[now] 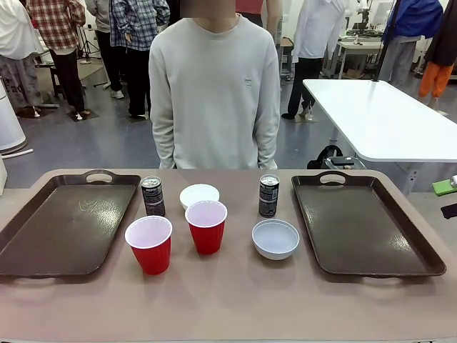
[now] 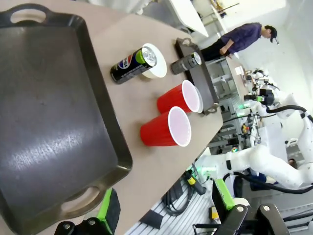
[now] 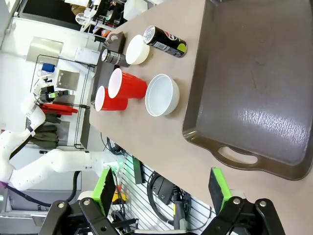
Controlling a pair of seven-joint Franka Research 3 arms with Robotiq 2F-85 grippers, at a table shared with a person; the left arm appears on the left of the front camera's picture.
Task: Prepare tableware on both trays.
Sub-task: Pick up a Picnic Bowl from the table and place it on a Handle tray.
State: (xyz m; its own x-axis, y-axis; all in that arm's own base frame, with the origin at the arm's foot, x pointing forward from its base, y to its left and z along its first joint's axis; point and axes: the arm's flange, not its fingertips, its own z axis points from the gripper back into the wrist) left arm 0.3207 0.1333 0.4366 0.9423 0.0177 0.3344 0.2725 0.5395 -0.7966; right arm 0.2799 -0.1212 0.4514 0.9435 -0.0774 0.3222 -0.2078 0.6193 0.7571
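Front view: the table (image 1: 235,307) is carrying all the tableware, and a person (image 1: 214,93) in a pale sweater is standing at its far edge, straight behind the middle cup (image 1: 206,226), with arms hanging down. The left tray (image 1: 68,225) is lying flat well to the left of that cup. The right tray (image 1: 364,225) is lying flat well to its right. Both trays are sitting bare.

In the left wrist view the left gripper (image 2: 164,205) is hovering well apart from the middle cup, past the left tray's near handle. Its fingers are spread wide and gripping nothing. In the right wrist view the right gripper (image 3: 160,191) is hovering well apart from the same cup, past the right tray's near handle. Its fingers are likewise released and holding nothing.

The near bowl (image 1: 275,238) is sitting open side up just right of the middle cup, not touching it. The far bowl (image 1: 199,194) is resting just behind the cup, toward the person. I cannot tell whether it is upright or turned over.

The left cup (image 1: 149,244) is standing upright just beside the middle cup, to its left and a little nearer the robot. The left can (image 1: 152,196) is standing behind and to the left of the middle cup. The right can (image 1: 268,195) is standing behind and to its right.
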